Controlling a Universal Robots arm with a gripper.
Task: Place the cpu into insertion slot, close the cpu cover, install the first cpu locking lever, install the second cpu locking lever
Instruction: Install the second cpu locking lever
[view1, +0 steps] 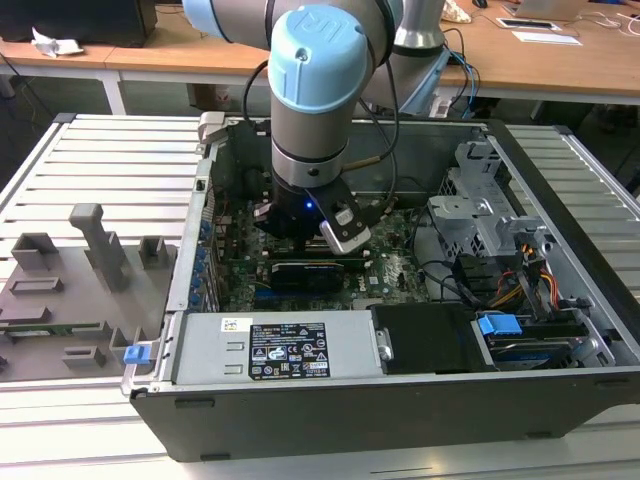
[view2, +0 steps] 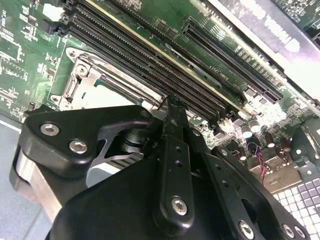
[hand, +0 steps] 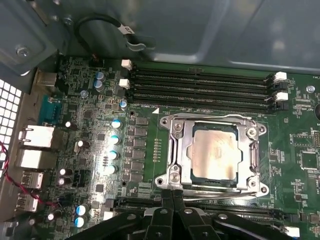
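The cpu, a pale square chip, lies flat in the insertion slot on the green motherboard. The cpu cover, a silver frame plate, lies down around it. A thin locking lever runs along the socket edge nearest my fingers. My gripper is shut, its black fingertips together and right at that lever beside the socket corner. In the second wrist view the fingers stand in front of the socket. In the exterior view the arm reaches down into the open computer case.
Long black memory slots run beside the socket on its far side. A black graphics card sits below the wrist. Power supply, drive cage and case walls close in the board. A grey fixture tray lies at the exterior view's left.
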